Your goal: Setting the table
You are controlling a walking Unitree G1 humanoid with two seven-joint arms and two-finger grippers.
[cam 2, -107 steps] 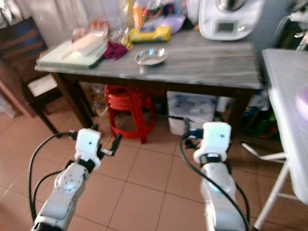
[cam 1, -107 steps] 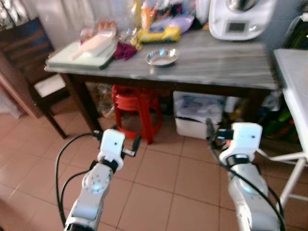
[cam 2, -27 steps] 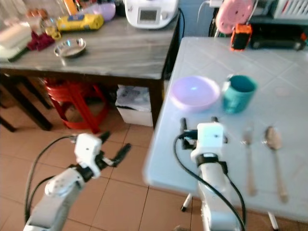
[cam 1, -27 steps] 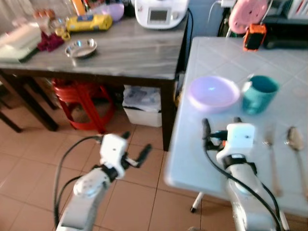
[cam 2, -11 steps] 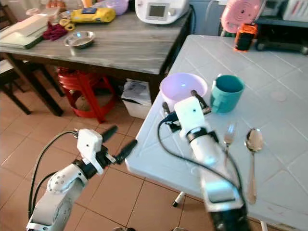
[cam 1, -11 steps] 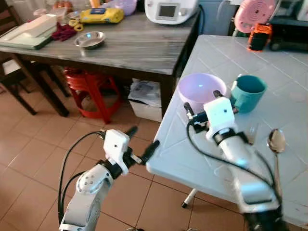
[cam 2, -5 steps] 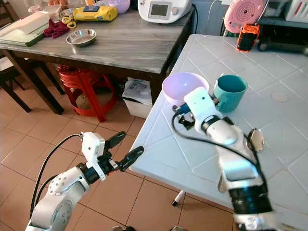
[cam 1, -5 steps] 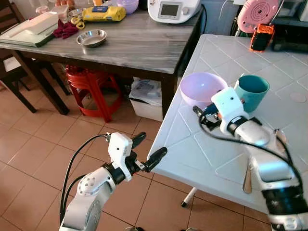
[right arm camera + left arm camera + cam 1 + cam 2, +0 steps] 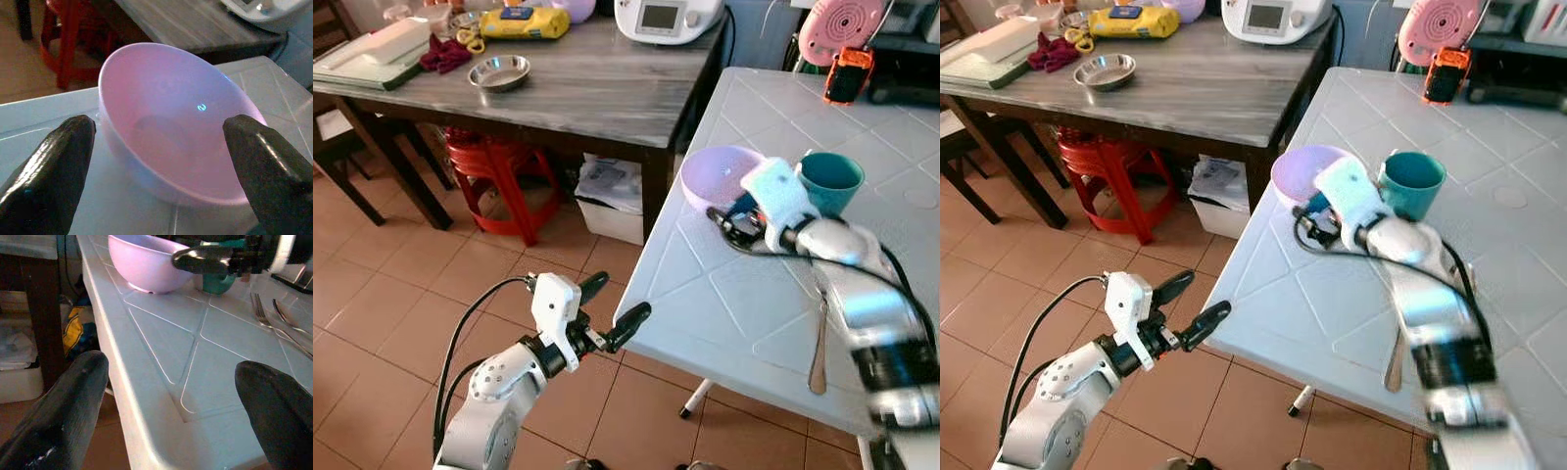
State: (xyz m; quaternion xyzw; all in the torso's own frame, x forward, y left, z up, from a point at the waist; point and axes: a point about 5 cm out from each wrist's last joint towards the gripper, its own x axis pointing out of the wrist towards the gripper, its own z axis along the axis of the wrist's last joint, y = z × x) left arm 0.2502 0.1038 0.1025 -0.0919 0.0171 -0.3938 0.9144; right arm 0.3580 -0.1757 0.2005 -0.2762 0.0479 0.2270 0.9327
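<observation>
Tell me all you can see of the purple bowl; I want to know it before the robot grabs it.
The purple bowl is a round, pale lilac bowl, glossy like plastic, upright and empty. It stands on the white tiled table near the table's edge, beside the teal mug. The right gripper faces it, open, one black finger at each side; nothing visibly touches the bowl but the table.

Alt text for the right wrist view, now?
The right gripper, fingers open wide, faces an empty pink bowl on the white tiled table. Beyond are a red stool and a grey wooden table.
</observation>
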